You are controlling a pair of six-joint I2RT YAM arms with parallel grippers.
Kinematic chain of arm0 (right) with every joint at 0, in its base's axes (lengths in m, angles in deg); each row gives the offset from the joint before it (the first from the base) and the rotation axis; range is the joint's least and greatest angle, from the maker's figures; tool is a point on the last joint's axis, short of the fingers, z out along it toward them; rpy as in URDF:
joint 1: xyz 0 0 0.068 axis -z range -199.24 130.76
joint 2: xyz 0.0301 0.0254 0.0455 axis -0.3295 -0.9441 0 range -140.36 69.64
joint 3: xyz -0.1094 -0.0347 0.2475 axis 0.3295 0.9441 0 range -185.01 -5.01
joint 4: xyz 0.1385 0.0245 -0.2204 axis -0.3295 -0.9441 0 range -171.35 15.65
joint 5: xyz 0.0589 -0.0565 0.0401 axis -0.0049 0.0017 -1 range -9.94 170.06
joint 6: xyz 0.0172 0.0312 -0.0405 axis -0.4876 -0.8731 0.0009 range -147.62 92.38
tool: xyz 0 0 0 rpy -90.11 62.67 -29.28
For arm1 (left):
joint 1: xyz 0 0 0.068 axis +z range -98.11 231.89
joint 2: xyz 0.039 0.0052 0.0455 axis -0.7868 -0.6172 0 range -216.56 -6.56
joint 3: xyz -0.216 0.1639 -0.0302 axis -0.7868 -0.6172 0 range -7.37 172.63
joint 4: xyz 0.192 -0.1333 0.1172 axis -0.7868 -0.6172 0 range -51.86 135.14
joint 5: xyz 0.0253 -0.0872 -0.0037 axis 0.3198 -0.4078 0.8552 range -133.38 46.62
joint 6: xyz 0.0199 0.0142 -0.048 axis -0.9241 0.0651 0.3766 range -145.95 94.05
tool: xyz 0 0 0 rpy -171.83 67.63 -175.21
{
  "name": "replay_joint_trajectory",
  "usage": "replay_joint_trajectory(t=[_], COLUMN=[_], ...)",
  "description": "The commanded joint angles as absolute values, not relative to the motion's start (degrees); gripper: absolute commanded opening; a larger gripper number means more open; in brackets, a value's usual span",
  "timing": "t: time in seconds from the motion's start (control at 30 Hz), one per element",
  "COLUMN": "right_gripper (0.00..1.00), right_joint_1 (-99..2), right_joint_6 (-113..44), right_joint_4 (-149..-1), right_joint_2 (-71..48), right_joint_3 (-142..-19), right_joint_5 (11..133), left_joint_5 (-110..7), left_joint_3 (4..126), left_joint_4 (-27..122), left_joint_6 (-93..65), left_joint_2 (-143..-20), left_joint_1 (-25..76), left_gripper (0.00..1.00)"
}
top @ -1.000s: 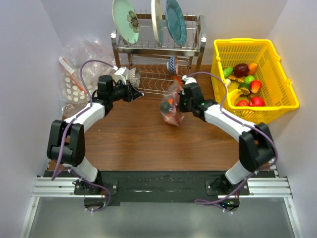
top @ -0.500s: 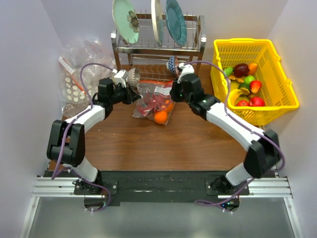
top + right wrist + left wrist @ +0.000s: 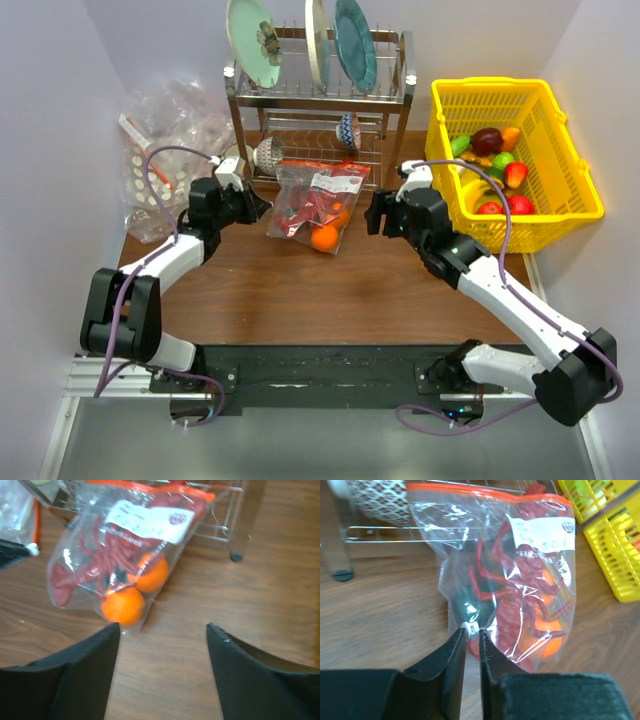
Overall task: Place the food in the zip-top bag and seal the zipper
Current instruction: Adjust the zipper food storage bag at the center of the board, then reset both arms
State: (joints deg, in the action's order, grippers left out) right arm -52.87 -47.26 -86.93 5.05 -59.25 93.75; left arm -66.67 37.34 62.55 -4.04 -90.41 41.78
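Looking from the arms' side first: the right gripper (image 3: 162, 627) is spread wide over the brown wooden table (image 3: 300, 290) with nothing in it, just off to the right of the small clear zip-top bag (image 3: 445, 530). The left gripper (image 3: 471, 630) is down to a thin slit right at the bag's left edge, and honestly I can't tell if it's pinching plastic or not. The bag lies flat on the table, with its orange-red zipper strip (image 3: 485, 491) up against the foot of the metal dish rack (image 3: 320, 100). Inside are a glossy red toy lobster (image 3: 520, 580), two round orange toy fruits (image 3: 123, 605) and a small dark green round fruit (image 3: 470, 605). A yellow plastic basket (image 3: 490, 83) of toy fruit sits at the far right.
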Motion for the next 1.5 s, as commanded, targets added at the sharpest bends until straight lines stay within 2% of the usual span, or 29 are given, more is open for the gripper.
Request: replay_joint_trajectory(t=[0.0,0.03,0.07,0.13,0.33,0.37,0.43,0.47,0.53,0.63,0.67,1.0,1.47], right_gripper=[0.85,0.95,0.99,0.99,0.99,0.99,0.99,0.99,0.99,0.99,0.99,0.99,0.99], right_joint_1=[-52.7,-52.7,-52.7,-52.7,-52.8,-52.7,-52.8,-52.8,-52.7,-52.7,-52.7,-52.7,-52.7], right_joint_6=[-51.7,-53.6,-54.2,-55.3,-54.8,-54.7,-54.7,-54.5,-53.6,-53.6,-53.5,-54.3,-55.9], right_joint_4=[-86.3,-86.3,-86.5,-87.9,-90.0,-90.2,-90.4,-90.7,-90.8,-90.1,-90.2,-91.0,-92.2], right_joint_2=[8.7,9.1,9.7,10.1,11.8,12.1,13.0,13.1,13.7,14.4,14.8,20.9,23.0], right_joint_3=[-54.5,-53.6,-52.3,-51.9,-51.9,-51.9,-51.9,-52.2,-51.8,-50.7,-50.5,-47.4,-45.9], right_joint_5=[98.6,99.2,99.7,101.0,102.9,103.3,103.0,102.7,103.1,105.6,106.9,111.0,111.2], left_joint_5=[-60.2,-59.1,-58.8,-58.6,-58.7,-58.6,-58.9,-59.3,-61.2,-65.1,-65.7,-61.7,-60.4], left_joint_3=[33.5,32.8,32.1,31.0,28.7,27.7,26.7,26.3,26.2,24.4,24.0,17.9,16.1], left_joint_4=[66.6,67.0,67.5,68.3,70.9,71.6,72.6,71.7,69.6,69.3,68.8,62.1,61.2], left_joint_6=[-4.2,-4.2,-3.9,-3.7,-2.4,-1.9,-1.0,-0.7,-0.3,0.9,0.9,10.1,7.5], left_joint_2=[-85.7,-85.3,-85.0,-85.6,-85.1,-84.3,-80.7,-79.5,-76.4,-72.5,-71.4,-55.1,-54.7], left_joint_1=[42.9,43.0,43.1,43.1,43.1,43.1,43.1,43.1,43.0,42.9,42.9,43.0,43.0], left_gripper=[0.27,0.3,0.34,0.42,0.5,0.58,0.65,0.72,0.76,0.88,1.0,1.0,1.0])
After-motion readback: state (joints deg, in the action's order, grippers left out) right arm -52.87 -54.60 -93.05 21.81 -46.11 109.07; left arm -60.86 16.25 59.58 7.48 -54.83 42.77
